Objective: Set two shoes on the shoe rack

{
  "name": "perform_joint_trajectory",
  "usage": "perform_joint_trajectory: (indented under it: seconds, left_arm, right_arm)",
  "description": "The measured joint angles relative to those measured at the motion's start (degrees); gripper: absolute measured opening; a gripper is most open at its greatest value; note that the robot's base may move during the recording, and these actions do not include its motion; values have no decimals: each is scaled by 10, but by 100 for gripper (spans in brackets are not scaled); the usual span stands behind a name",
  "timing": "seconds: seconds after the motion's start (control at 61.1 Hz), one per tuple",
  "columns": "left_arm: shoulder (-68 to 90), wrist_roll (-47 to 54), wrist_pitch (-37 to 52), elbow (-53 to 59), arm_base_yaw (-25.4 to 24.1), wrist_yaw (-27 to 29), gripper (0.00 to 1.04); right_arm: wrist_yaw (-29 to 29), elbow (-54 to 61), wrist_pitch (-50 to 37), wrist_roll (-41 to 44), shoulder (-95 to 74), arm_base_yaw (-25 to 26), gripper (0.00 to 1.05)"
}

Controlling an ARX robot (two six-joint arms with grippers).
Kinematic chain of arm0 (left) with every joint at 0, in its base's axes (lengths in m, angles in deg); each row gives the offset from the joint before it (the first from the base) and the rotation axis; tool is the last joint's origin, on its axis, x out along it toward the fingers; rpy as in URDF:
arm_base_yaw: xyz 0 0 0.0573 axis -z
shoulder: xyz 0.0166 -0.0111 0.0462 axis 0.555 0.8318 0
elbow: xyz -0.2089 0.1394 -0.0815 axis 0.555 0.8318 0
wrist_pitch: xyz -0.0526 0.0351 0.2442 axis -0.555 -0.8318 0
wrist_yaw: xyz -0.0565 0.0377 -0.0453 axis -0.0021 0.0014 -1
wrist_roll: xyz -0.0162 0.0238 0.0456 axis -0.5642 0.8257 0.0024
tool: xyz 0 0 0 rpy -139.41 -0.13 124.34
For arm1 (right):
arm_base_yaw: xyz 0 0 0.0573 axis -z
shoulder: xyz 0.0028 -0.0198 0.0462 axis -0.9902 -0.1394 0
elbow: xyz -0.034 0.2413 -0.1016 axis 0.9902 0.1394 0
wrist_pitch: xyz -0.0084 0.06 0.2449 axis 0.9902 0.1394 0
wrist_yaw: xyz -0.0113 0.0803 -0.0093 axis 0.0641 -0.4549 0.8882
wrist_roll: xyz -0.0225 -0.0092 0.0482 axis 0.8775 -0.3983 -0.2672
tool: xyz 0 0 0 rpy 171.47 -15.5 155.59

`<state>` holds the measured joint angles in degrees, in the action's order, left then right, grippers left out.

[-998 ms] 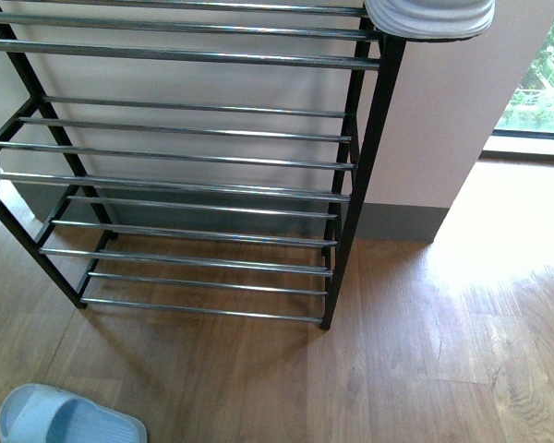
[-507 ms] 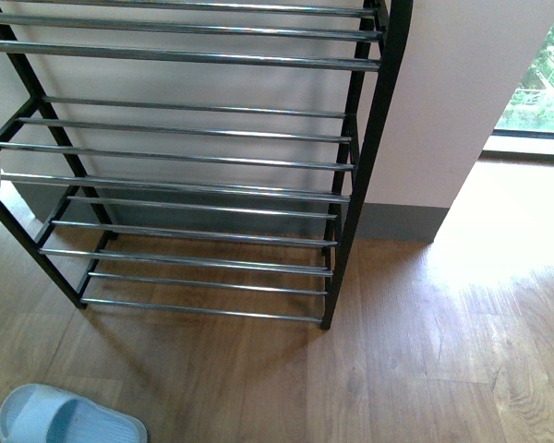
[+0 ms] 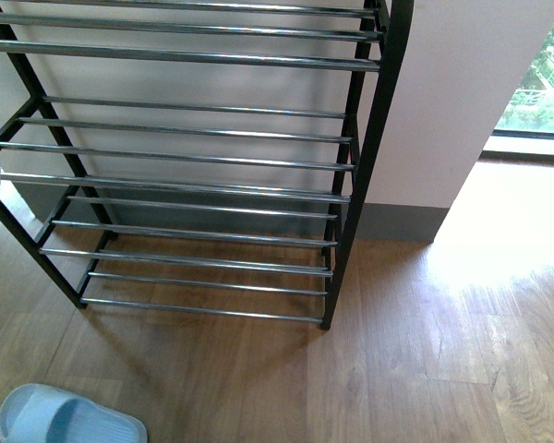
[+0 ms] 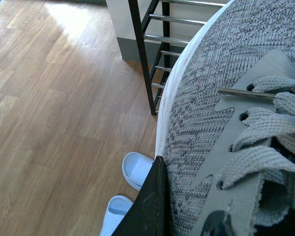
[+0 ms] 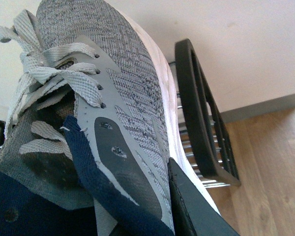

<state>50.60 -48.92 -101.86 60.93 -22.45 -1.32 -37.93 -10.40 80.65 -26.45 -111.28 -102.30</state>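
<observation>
Gripping a grey knit sneaker (image 4: 211, 98) in the left gripper (image 4: 155, 209), one black finger clenched flat against the white sole's edge, the other finger out of sight. Gripping a second grey knit sneaker (image 5: 123, 88) in the right gripper (image 5: 189, 209) the same way, navy lining folded just beside the finger. Held off the floor, the first toe-on toward the shoe rack (image 3: 194, 189), the second close beside its black side frame.

Below the left-held shoe, on the wooden floor (image 3: 425, 369), two pale blue slides (image 4: 136, 169) side by side, just apart. Only one in the front view, cut by the lower left border. Higher on that border, a sliver of white ribbed sole before the rack's left upright.

Beyond the slides, open boards up to the rack's front feet. Three tiers of chrome bars, wide gaps between, black uprights at the right corner. Right of that corner, open floor along a pale wall (image 3: 462, 92) with grey skirting, then a window (image 3: 540, 83).
</observation>
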Motion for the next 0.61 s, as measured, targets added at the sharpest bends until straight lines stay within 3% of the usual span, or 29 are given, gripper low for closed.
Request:
perform_joint_trajectory:
  seconds: [0.245,0.605]
  left_arm:
    - [0,0,0,0,0,0,2]
    - [0,0,0,0,0,0,2]
  right_arm:
    - [29,54,3,3,1,0,1]
    - [1,72,-27,20,23,-2,1]
